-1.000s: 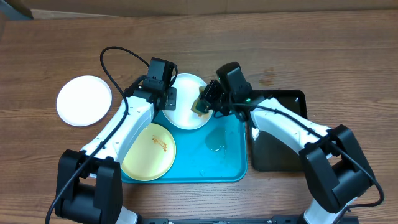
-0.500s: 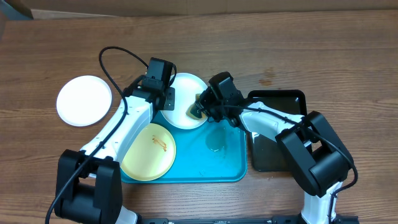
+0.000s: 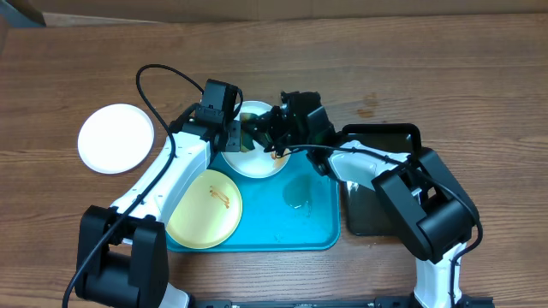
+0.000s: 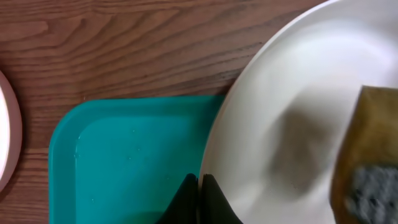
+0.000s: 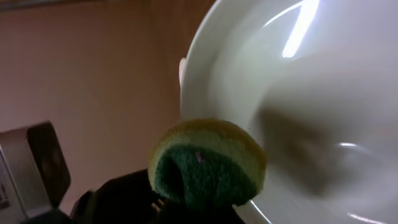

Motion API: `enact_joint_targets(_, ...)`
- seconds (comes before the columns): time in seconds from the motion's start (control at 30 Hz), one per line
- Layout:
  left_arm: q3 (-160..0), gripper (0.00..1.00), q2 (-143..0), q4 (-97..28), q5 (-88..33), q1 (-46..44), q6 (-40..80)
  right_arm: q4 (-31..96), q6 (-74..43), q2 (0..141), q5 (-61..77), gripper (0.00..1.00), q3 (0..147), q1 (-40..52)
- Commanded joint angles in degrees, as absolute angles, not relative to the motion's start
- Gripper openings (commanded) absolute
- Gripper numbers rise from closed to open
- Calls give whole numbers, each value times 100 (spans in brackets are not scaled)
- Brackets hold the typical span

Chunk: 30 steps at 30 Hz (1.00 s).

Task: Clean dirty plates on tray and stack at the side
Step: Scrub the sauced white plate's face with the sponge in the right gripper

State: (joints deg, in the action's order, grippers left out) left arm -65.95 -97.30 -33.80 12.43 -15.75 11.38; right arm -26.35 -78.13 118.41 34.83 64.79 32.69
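Note:
My left gripper (image 3: 231, 137) is shut on the left rim of a white plate (image 3: 261, 161) at the far end of the turquoise tray (image 3: 312, 227); its closed jaws (image 4: 200, 186) pinch the plate's rim (image 4: 292, 124) above the tray (image 4: 124, 162). My right gripper (image 3: 268, 137) is shut on a yellow and green sponge (image 5: 208, 162), held just above this plate (image 5: 311, 93). The sponge also shows in the left wrist view (image 4: 367, 155). A pale yellow plate (image 3: 205, 208) with an orange smear lies at the tray's near left. A second white plate (image 3: 116, 138) lies on the table to the left.
A smaller black tray (image 3: 390, 137) lies right of the turquoise tray, under my right arm. A small wet patch (image 3: 298, 195) sits in the middle of the turquoise tray. A black cable (image 3: 150, 85) loops over the table behind my left arm.
My right gripper has moved left across the white plate with the sponge, towards my left gripper. The left arm has held still on the plate's rim.

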Motion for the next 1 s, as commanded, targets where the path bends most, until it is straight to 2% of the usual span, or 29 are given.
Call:
enact_joint_targets(0.0,-6670,4,-9749,-3374,1203,-1614,1026,-2462,-7800,11697,4346,4,6488,3070)
enact_joint_targets(0.13,-6670,4,-9749,-3387,1203,-1614,1026,-1616,-7797,11493,4372,4,6488,3055)
enact_joint_targets(0.3,-6670,4,-9749,-3395,1203,-1614,1026,-1308,-7561,11284,4088,4,6488,3055)
enact_joint_targets(0.5,-6670,4,-9749,-3398,1203,-1614,1028,-176,-6237,10899,2617,4,6488,3065)
enact_joint_targets(0.63,-6670,4,-9749,-3402,1203,-1614,1026,-158,-5857,10908,2552,4,6488,3094)
enact_joint_targets(0.77,-6670,4,-9749,-3400,1203,-1614,1026,-860,-3728,10908,2469,4,6488,3269)
enact_joint_targets(0.97,-6670,4,-9749,-3398,1203,-1614,1026,-751,-2390,10956,1798,4,6488,3614)
